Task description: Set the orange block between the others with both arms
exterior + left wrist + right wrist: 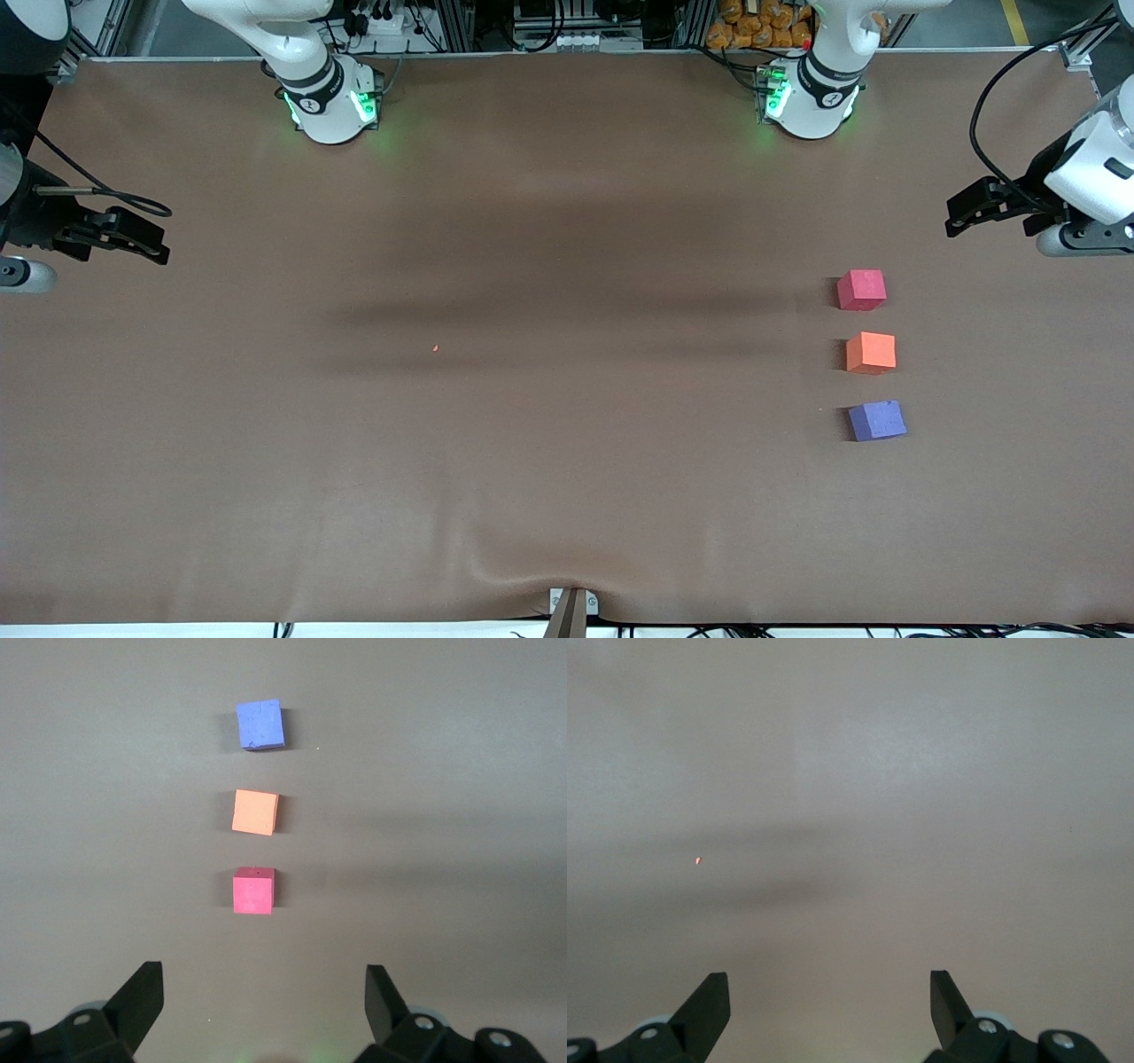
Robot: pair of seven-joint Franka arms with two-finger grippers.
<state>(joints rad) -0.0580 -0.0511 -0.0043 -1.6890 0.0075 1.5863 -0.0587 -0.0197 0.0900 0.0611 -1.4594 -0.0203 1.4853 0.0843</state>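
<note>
Three small cubes stand in a line on the brown table toward the left arm's end. The orange block (871, 353) (255, 811) sits in the middle. The red-pink cube (861, 290) (253, 891) lies farther from the front camera and the purple-blue cube (877, 420) (261, 724) nearer to it. Small gaps separate them. My left gripper (955, 213) (264, 979) hangs open and empty at that end of the table, beside the red-pink cube and clear of it. My right gripper (159, 237) (830, 985) waits open and empty over the right arm's end.
A tiny orange speck (435, 348) (698, 859) lies on the brown cloth (567, 478) near the table's middle. The two white arm bases (332, 106) (811, 102) stand along the edge farthest from the front camera. A metal clamp (571, 607) grips the nearest edge.
</note>
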